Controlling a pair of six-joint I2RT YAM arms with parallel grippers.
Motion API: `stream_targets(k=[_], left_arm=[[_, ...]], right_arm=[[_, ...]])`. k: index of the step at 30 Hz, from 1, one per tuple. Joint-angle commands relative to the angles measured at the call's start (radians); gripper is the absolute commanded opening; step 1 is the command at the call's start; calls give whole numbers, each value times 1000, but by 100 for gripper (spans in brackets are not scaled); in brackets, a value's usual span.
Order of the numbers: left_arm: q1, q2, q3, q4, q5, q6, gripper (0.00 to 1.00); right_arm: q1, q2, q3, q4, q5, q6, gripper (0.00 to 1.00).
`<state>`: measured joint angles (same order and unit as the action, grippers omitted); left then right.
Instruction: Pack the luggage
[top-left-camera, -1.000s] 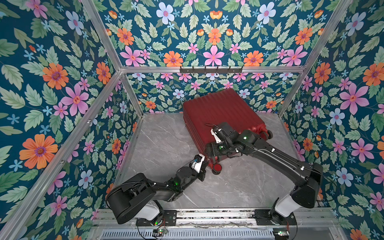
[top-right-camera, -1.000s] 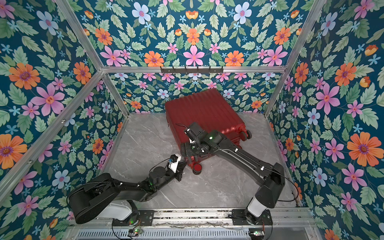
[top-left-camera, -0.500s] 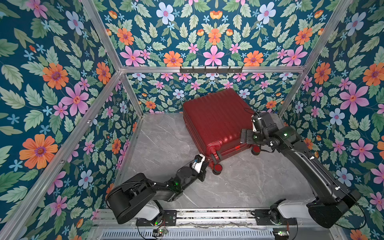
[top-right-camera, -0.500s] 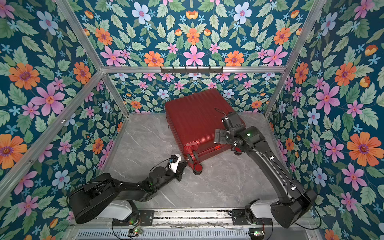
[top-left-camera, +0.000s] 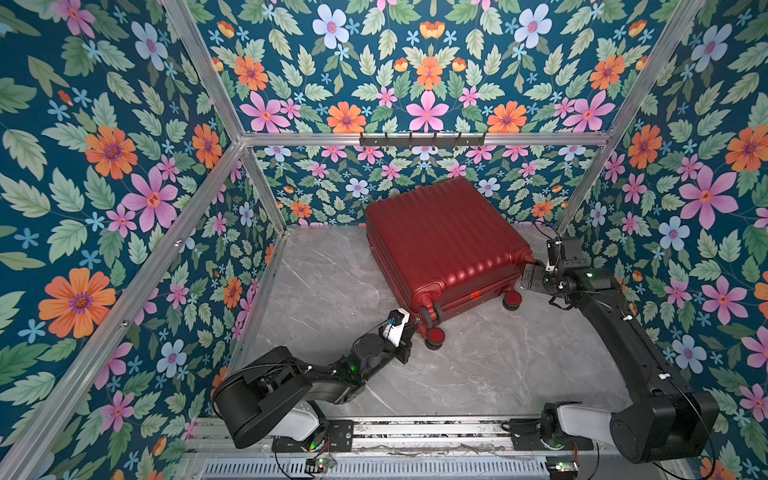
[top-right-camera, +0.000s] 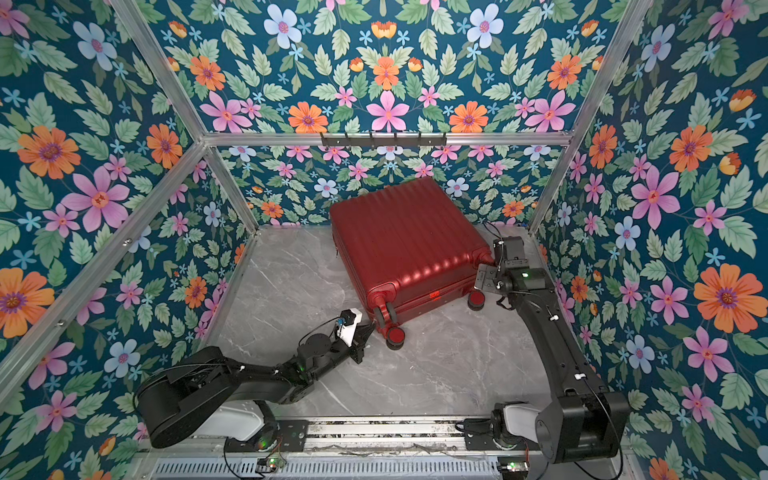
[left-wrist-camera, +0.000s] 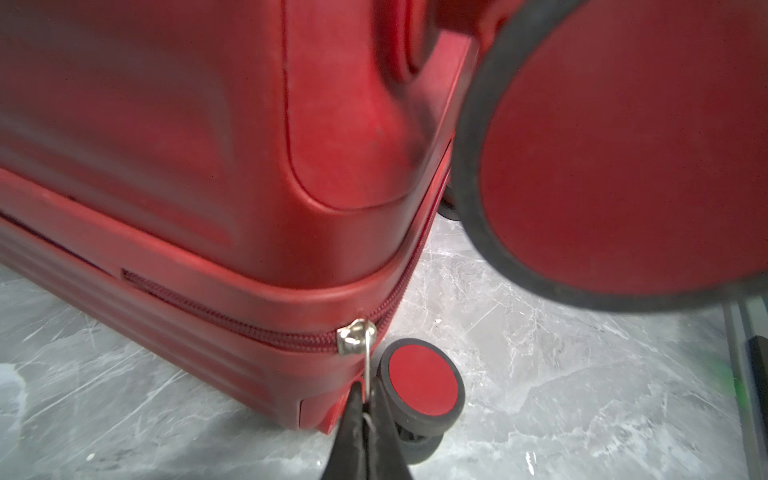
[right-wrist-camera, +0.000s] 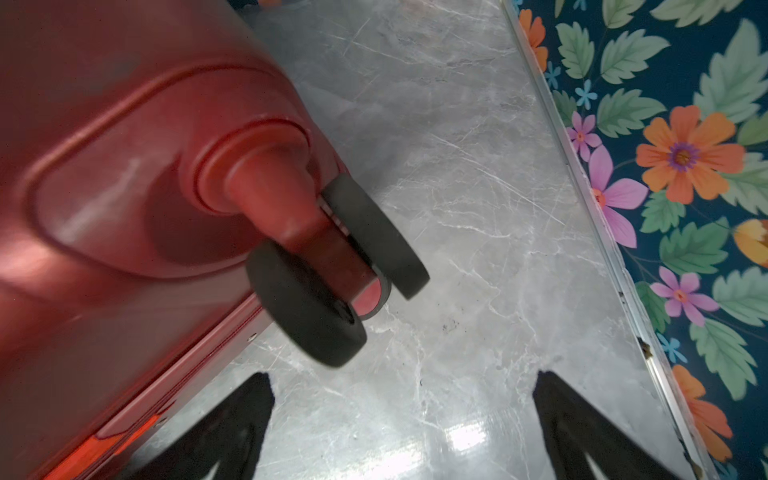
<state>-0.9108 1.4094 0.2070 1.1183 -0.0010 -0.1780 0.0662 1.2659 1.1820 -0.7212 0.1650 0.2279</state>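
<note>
The luggage, a dark-red ribbed hard-shell suitcase, lies closed and flat at the back of the marble floor, with its caster wheels toward me. My left gripper is at its near left corner. It is shut on the thin metal pull of the silver zipper slider, beside a red wheel. My right gripper stands wide open with nothing in it, low beside the near right corner, close to that corner's twin wheel.
Floral walls with aluminium frame posts enclose the grey marble floor. The right wall's base rail runs close to my right gripper. A black hook rail hangs on the back wall. The arms' base rail crosses the front.
My right arm has swung from the suitcase's front left corner over to its right corner, and its jaws have opened fully. The left gripper has stayed put.
</note>
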Motion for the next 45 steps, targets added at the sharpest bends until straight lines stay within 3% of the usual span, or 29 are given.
stream_targets(k=[1, 7, 14, 23, 30, 33, 41, 45], left_arm=[[-2, -4, -8, 77, 64, -4, 0], [-2, 9, -26, 126, 72, -8, 0], [-2, 56, -29, 188, 93, -25, 0], [-1, 75, -41, 246, 40, -24, 0], [-14, -9, -36, 161, -8, 21, 0], [-31, -32, -25, 113, -27, 48, 0], [-133, -49, -14, 84, -174, 133, 0], [-205, -48, 3, 84, -261, 186, 0]], right_arm=[[-7, 1, -41, 204, -96, -126, 99], [-24, 65, -50, 271, -133, -199, 99], [-29, 157, 31, 222, -147, -234, 96], [-29, 102, 14, 196, -184, -193, 57], [-29, 12, -51, 182, -212, -118, 25], [-18, -34, -79, 174, -230, -80, 17], [128, -43, -68, 113, -135, 23, 2], [129, -9, -51, 87, -143, 71, 0]])
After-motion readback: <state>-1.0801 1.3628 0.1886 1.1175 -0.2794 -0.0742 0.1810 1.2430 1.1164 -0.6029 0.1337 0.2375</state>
